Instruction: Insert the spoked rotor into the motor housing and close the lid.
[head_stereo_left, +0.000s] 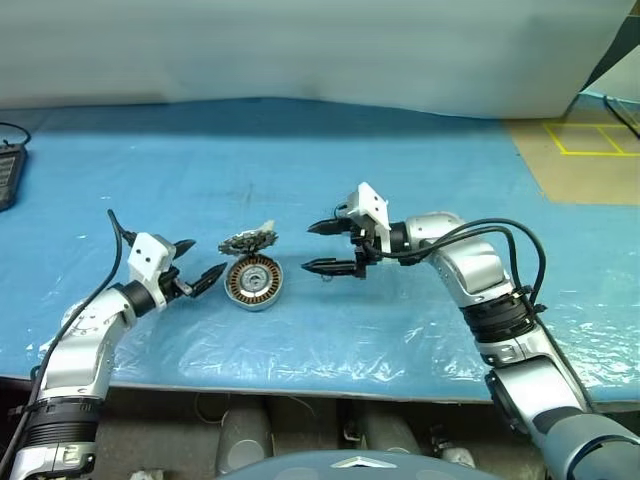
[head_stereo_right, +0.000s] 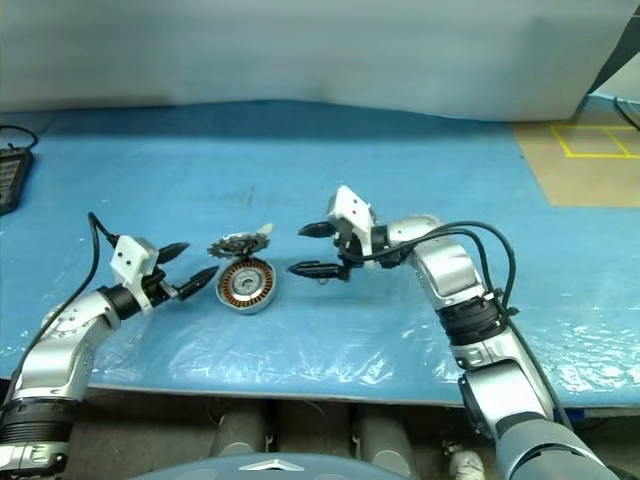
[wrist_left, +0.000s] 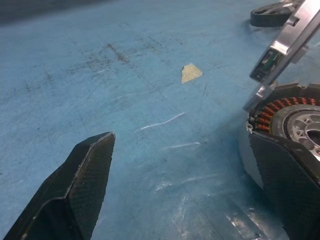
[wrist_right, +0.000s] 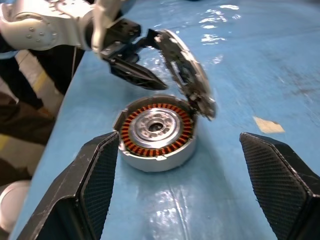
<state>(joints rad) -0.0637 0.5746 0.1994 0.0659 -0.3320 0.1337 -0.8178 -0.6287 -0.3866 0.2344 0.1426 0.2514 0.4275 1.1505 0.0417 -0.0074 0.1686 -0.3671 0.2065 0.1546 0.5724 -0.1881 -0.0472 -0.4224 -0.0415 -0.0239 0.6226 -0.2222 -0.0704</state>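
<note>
Currently the motor housing (head_stereo_left: 254, 281) rests on the blue sheet (head_stereo_left: 330, 170) covering the table, between the two grippers; its copper-orange winding ring and central hub face upward, uncovered; the lid (head_stereo_left: 247, 240) stands raised at the housing's far rim, tilted, toothed inner face toward the housing. Left gripper (head_stereo_left: 197, 262): fingers spread, nothing between them; it sits just beside the housing on the robot's left, with one finger (wrist_left: 285, 175) close against the housing wall in the left wrist view, contact not determinable. Right gripper (head_stereo_left: 327, 247): fingers spread wide, empty; it hangs near the housing on the robot's right, apart from it, pointing toward it; in the right wrist view the housing lies between and beyond the two fingers (wrist_right: 95, 180). A dark wheel-shaped part (wrist_left: 274, 12), probably the spoked rotor, lies on the sheet beyond the lid in the left wrist view; a small tan scrap (wrist_left: 190, 73) lies on the sheet near the housing.
</note>
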